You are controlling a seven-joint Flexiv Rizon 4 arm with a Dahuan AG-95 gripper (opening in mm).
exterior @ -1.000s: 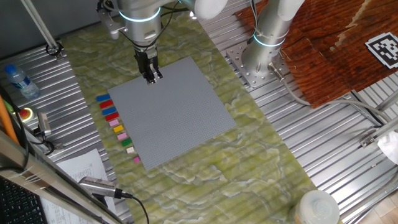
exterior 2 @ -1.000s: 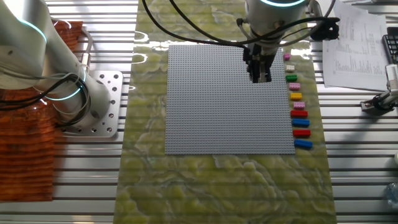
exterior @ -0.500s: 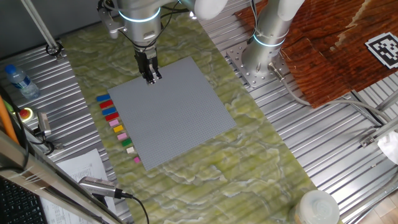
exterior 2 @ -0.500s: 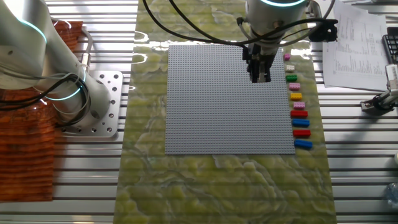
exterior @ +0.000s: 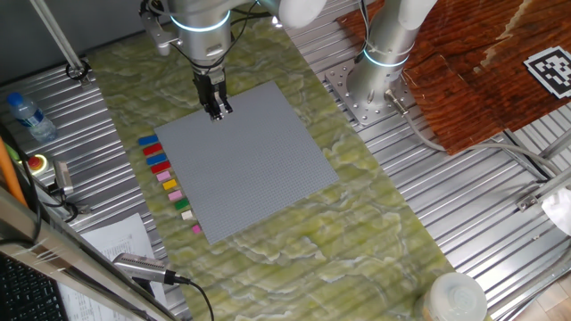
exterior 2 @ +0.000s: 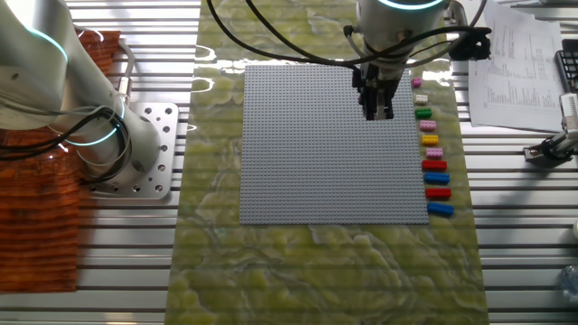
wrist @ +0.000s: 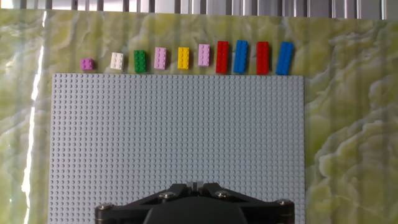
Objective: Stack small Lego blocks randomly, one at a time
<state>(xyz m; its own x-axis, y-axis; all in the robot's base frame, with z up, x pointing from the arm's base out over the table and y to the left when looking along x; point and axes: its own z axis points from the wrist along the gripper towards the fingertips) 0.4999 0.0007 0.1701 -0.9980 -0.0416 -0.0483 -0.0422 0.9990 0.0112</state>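
Note:
The small Lego blocks lie in one row on the green mat beside the grey baseplate (wrist: 174, 124). In the hand view, left to right, they run from a tiny pink block (wrist: 87, 63) through cream (wrist: 117, 60), green (wrist: 140, 60), pink, yellow (wrist: 183, 58), pink, red (wrist: 222, 56), blue, red, to blue (wrist: 285, 58). The row also shows in one fixed view (exterior: 168, 183) and in the other fixed view (exterior 2: 432, 149). My gripper (exterior: 216, 113) hangs over the baseplate's edge region (exterior 2: 377, 113), apart from the row, fingers together and empty (wrist: 195, 184).
A second arm's base (exterior: 375, 80) stands on the metal table past the mat. A water bottle (exterior: 27, 116), a red button (exterior: 37, 163) and papers (exterior 2: 519, 63) lie near the block row's side. A white container (exterior: 455, 299) sits at the front edge.

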